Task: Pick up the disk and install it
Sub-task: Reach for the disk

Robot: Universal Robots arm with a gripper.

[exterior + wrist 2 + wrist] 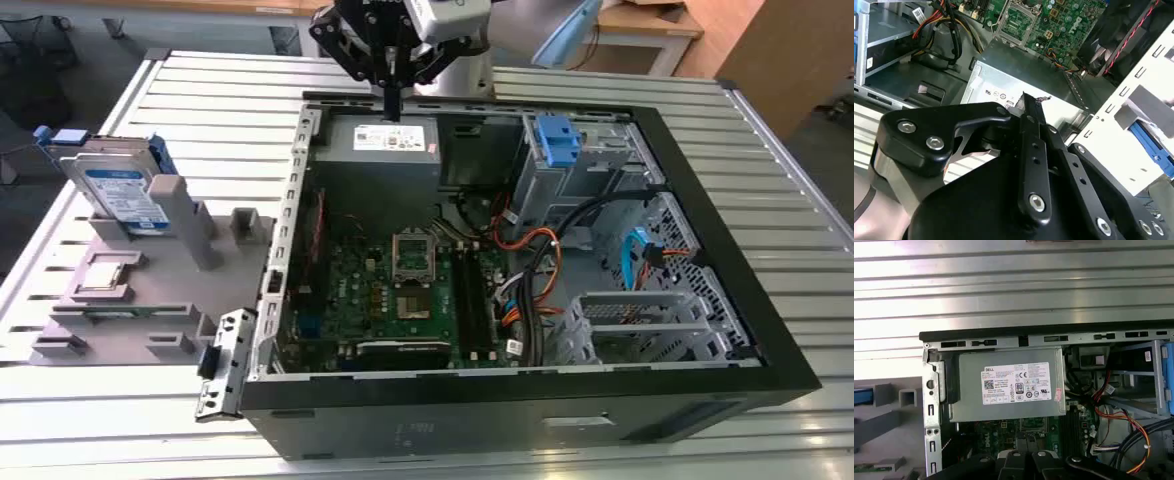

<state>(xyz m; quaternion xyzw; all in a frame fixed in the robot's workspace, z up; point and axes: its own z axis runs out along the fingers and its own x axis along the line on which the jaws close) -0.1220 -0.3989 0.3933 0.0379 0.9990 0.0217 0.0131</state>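
Exterior view: black gripper (391, 105) closed, empty, above the grey metal power supply box (387, 140) inside the open black computer case (534, 395). The silver blue-framed disk (123, 190) stands in a grey fixture (147, 300) on the tabletop (174, 90), well apart.
Second wrist view: jaws together.
Risk: closed jaws could bump the power supply.

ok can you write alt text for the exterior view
The gripper, fingers shut and empty, hangs over the silver power supply at the far edge of an open computer case on a slatted metal table. At the exterior view's left, the disk stands upright in a grey holder, untouched.
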